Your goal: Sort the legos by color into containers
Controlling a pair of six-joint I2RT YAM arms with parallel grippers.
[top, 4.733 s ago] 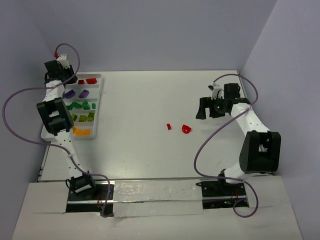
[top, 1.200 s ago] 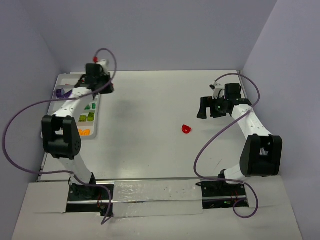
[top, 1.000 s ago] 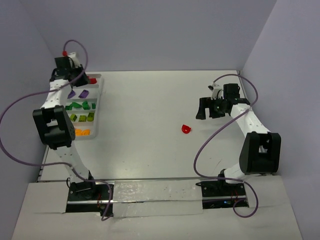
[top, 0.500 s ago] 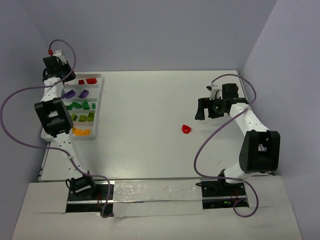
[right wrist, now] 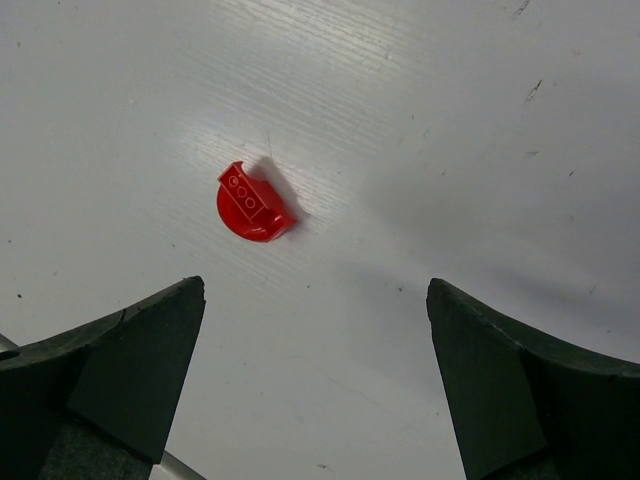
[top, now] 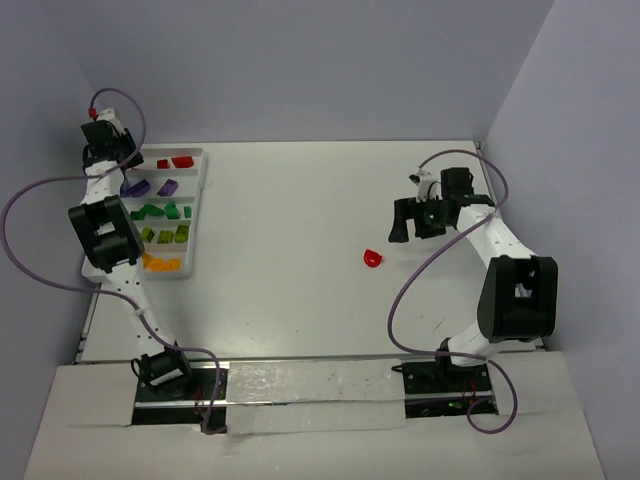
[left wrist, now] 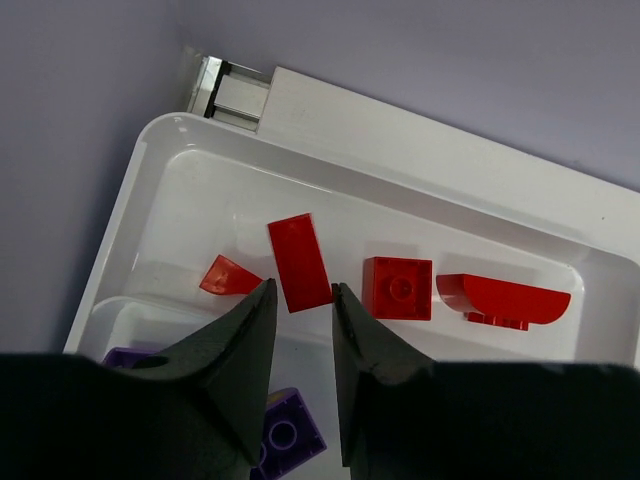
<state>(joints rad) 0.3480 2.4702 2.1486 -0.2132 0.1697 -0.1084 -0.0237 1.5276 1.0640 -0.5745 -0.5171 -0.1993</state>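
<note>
When looking down from the left wrist, find the left pincer (left wrist: 303, 287) poised over the farthest compartment of the white tray (left wrist: 160, 135), dark fingers (left wrist: 240, 350) parted by only a narrow slit and just letting go of a brick; see the long red brick (left wrist: 298, 262) still between the fingertips above the compartment floor, near end showing through that slit; count beside it a small red wedge (left wrist: 228, 275) just to the left, a square red brick (left wrist: 400, 288) with a single stud just to the right, and a red half-round piece (left wrist: 503, 298) farther right, all lying singly; note purple bricks (left wrist: 285, 435) in the next compartment toward the camera, partly hidden behind the fingers. Turning to the top view, place the tray at the far left of the bench (top: 300, 220), close to the left edge; read the rows from far to near as red, purple, dark green bricks (top: 150, 211), lime-yellow bricks (top: 165, 237) and orange bricks (top: 162, 264), each colour in a separate row. Across the bench, find the right pincer (right wrist: 312, 290) spread wide and gripping nothing, hovering over bare white surface; spot one loose red half-round lego (right wrist: 252, 205) resting on the bench just ahead of the fingertips, nearer the finger on the picture's left, a strip of three studs showing along the straight edge; well apart from the tray, out on the right half of the bench.
</note>
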